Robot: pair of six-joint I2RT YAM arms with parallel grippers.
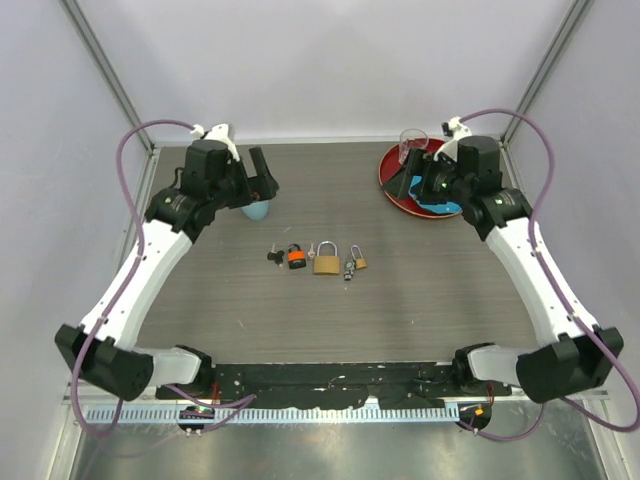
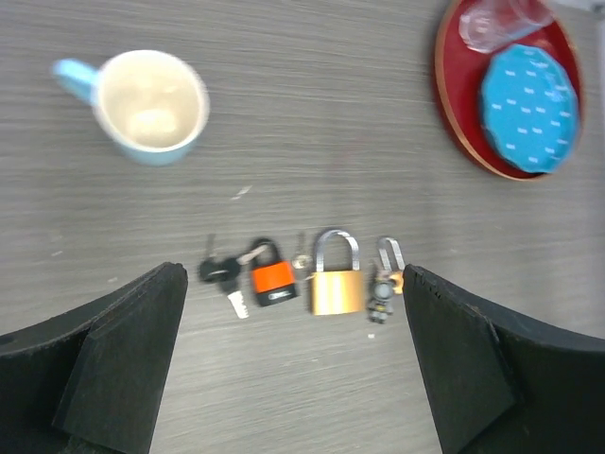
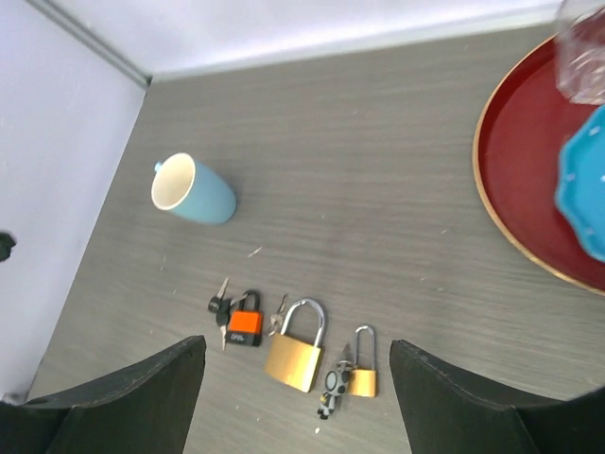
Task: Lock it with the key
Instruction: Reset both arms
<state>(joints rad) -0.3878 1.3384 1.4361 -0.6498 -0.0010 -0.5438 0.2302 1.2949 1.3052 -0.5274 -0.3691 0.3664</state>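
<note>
**Fingers (image 2: 113, 359) wide above grey table (image 1: 420, 300)**

Both the left gripper (image 2: 293, 274) and right gripper (image 3: 298, 348) hang spread wide, holding nothing. The key (image 1: 290, 256) lies mid-table, just left of the brass padlock (image 1: 326, 262). The table is grey wood-grain; white walls (image 1: 320, 60) and metal posts (image 1: 100, 60) close it in.

Row at frame centre
Left to right: key (image 1: 288, 256), padlock (image 1: 326, 264), small padlock (image 1: 358, 262) — mug (image 1: 257, 211) upper left, tray (image 1: 388, 185) upper right.
</note>
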